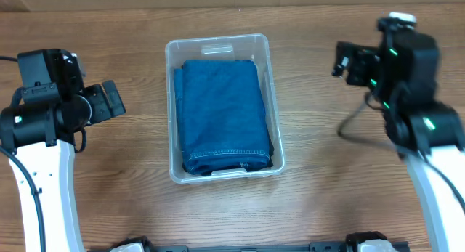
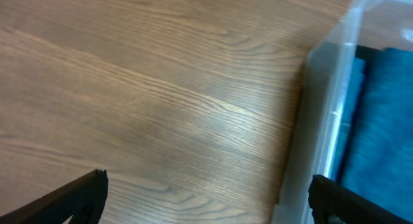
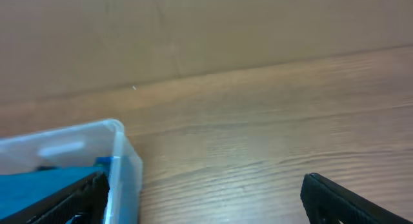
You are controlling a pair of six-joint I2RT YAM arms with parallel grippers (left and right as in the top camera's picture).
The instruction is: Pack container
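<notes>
You are looking at a clear rectangular plastic container (image 1: 171, 107), smooth and glossy, with slightly cloudy walls. The folded blue denim-like cloth (image 1: 224, 114) has a matt woven face and a stitched hem. The brown wooden table (image 1: 320, 201) shows fine grain under a soft sheen. The left gripper (image 1: 116, 99) and right gripper (image 1: 339, 62) look like matt black plastic.

Wooden table (image 2: 161, 101) spread beneath and between the left jaws, same grain ran under the right jaws, plain brown wall (image 3: 193, 30) stood beyond them, thin black cable (image 1: 352, 116) looped behind the right jaws.
</notes>
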